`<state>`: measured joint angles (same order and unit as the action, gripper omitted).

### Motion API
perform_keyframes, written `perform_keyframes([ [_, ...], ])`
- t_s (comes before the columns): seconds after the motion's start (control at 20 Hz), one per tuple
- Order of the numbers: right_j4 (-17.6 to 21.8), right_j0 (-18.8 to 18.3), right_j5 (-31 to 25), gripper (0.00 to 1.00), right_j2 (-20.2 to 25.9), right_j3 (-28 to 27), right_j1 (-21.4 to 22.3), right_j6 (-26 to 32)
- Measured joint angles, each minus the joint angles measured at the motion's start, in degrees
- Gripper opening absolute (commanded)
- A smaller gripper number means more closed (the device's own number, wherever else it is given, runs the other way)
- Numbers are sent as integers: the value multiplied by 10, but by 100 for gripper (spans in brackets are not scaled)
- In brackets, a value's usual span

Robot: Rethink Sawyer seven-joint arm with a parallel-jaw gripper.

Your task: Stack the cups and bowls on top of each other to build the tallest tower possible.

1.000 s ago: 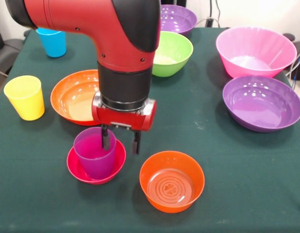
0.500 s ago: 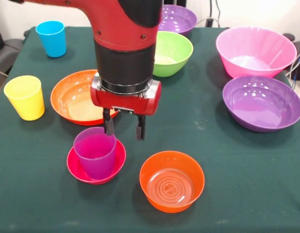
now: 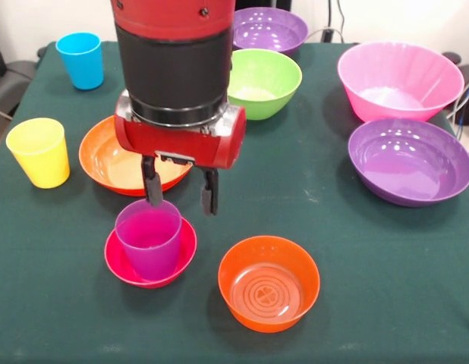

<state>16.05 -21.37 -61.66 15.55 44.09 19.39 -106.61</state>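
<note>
Gripper [image 3: 180,192] risen, shifted left; spread open, empty, just above purple cup [image 3: 149,237] in red bowl [image 3: 124,263].

Sawyer arm [image 3: 174,61]: red and black, cylindrical.
Glossy red upper casing with two small dark screws; broad black wrist collar, silver ring beneath; red rounded claw [image 3: 180,193] housing carrying two short black fingers [image 3: 152,189].

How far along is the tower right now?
Barely started. Done: the purple cup stands upright in the small red bowl. In hand: nothing; the end effector hangs open and empty above the cup. Left: the small orange bowl, yellow cup, blue cup and larger bowls sit unstacked.
</note>
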Motion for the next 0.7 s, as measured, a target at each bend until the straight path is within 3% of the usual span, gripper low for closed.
perform_keyframes([
  [0.7, 0, 1, -19, 100, 2, -22, 24, 0],
])
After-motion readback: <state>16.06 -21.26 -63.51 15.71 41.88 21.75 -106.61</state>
